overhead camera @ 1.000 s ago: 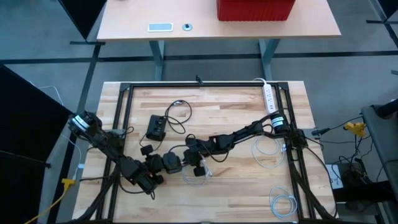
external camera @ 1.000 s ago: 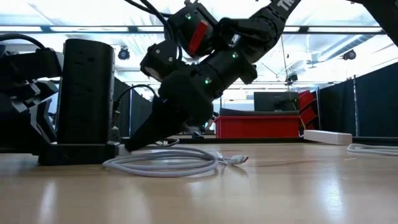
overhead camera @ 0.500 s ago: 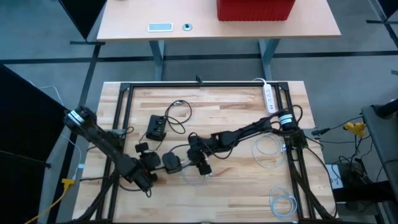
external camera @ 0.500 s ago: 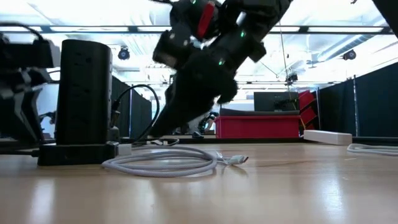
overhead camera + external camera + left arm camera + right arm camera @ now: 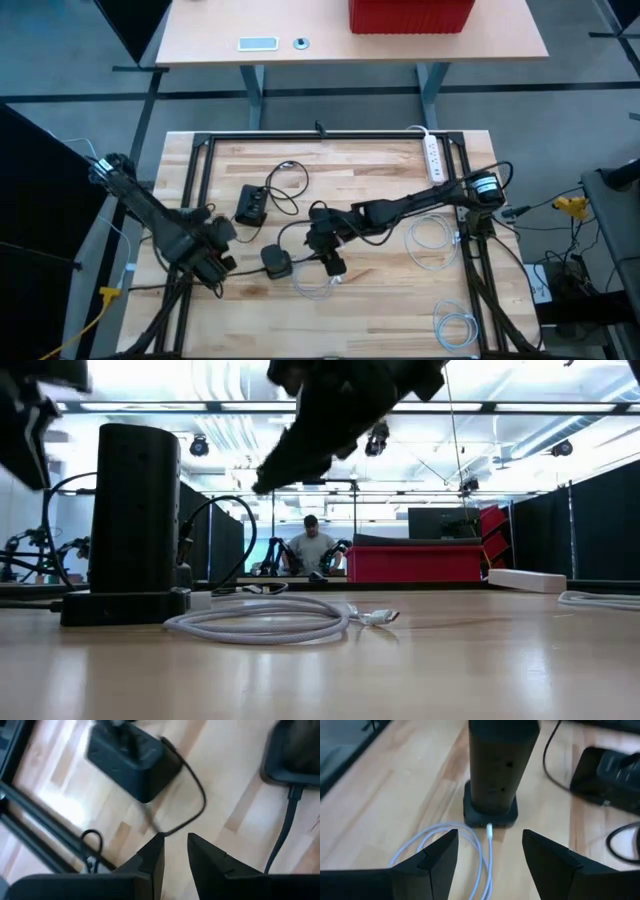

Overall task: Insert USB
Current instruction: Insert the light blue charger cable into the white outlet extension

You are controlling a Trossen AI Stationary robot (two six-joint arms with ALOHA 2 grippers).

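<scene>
Across the pale butcher-block surface [image 5: 380,170], a black metal frame [image 5: 320,135] runs along its edges. Near the middle stands a black tower power strip [image 5: 276,262], upright on its square base, with a white USB cable [image 5: 318,282] coiled just right of it; in the right wrist view the cable's plug [image 5: 489,828] meets the foot of the tower. A black adapter box [image 5: 250,204] lies farther back on the left, its dark cord looping beside it. More white cable coils [image 5: 430,243] rest toward the right side, and a white power strip [image 5: 434,157] sits at the far right corner.

Left pincer [image 5: 212,262] hangs over the left edge, fingers a narrow gap apart, holding nothing. Right pincer [image 5: 330,264] hovers just right of the tower, lifted off the wood, fingers spread and empty.

Beyond the surface stand a tan desk [image 5: 200,40] carrying a red bin [image 5: 410,14], and, in the low view, a person [image 5: 312,547] far back.
</scene>
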